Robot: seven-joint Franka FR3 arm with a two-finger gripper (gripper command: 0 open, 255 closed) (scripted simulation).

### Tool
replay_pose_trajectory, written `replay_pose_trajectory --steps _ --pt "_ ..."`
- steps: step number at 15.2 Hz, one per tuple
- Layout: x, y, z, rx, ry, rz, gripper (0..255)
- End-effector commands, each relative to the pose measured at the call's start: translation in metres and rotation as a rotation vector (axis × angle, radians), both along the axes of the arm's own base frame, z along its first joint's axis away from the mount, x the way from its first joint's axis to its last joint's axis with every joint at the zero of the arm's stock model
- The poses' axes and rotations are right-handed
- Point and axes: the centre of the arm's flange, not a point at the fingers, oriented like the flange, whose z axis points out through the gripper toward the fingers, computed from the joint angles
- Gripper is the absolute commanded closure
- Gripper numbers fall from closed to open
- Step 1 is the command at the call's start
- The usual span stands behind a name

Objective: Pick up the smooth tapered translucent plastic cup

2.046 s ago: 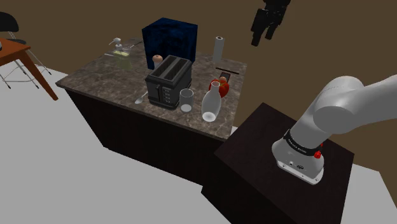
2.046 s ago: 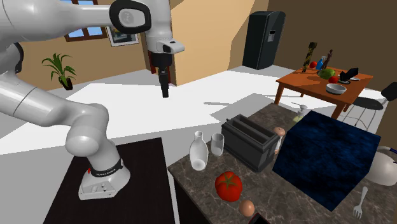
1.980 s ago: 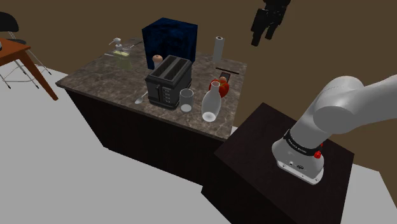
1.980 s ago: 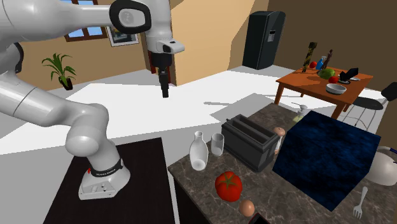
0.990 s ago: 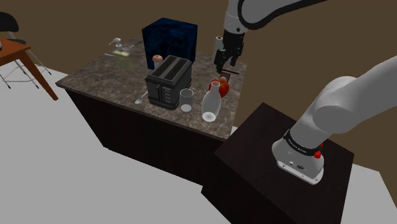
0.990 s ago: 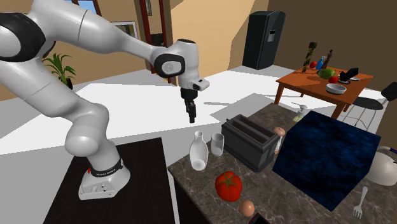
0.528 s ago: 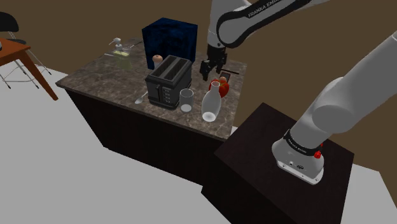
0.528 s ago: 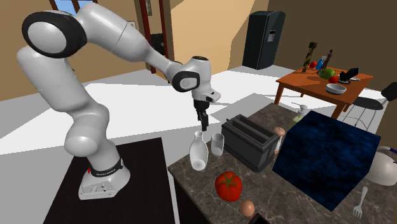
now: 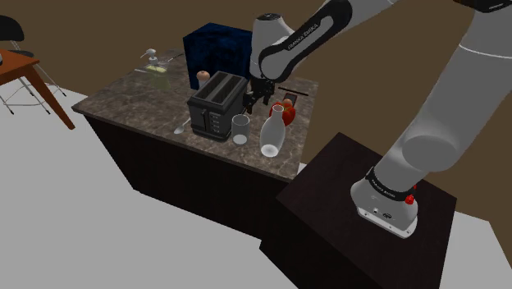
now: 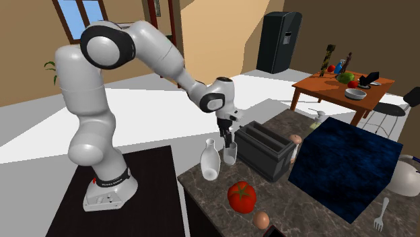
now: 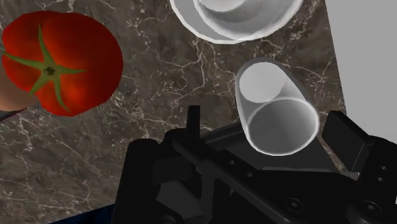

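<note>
I see my black two-finger gripper (image 9: 253, 100) spread, untouching, above the smooth tapered translucent cup (image 9: 240, 129). In the shoulder view, a white narrow-necked bottle (image 9: 272, 135) stands at the cup's three o'clock.

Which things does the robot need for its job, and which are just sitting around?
For the job:
clear cup
gripper, just above the cup

Just lying about:
toaster
white bottle
tomato
egg
fork
dark blue box

Cup (image 10: 231, 156): rim partly behind the pincer (image 10: 229, 139), second exterior view.
Tomato (image 11: 60, 60): cut by the wrist view's edge.
White bottle (image 11: 235, 19): cut likewise.
Pale rounded object (image 10: 408, 180): cut at the second exterior view's right edge, unidentifiable.
</note>
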Motion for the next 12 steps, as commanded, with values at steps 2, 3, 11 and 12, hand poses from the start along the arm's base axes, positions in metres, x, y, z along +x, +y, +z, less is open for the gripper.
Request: replay_pose_trajectory --steps 2,3,11,12 --pt "0.025 0.003 -0.034 -0.004 -0.007 -0.001 0" --pt "0.033 0.004 -0.044 -0.005 -0.009 -0.002 0" --pt "0.049 0.005 -0.091 -0.008 -0.013 -0.003 0" --pt "0.049 0.005 -0.096 -0.008 -0.013 -0.003 0"
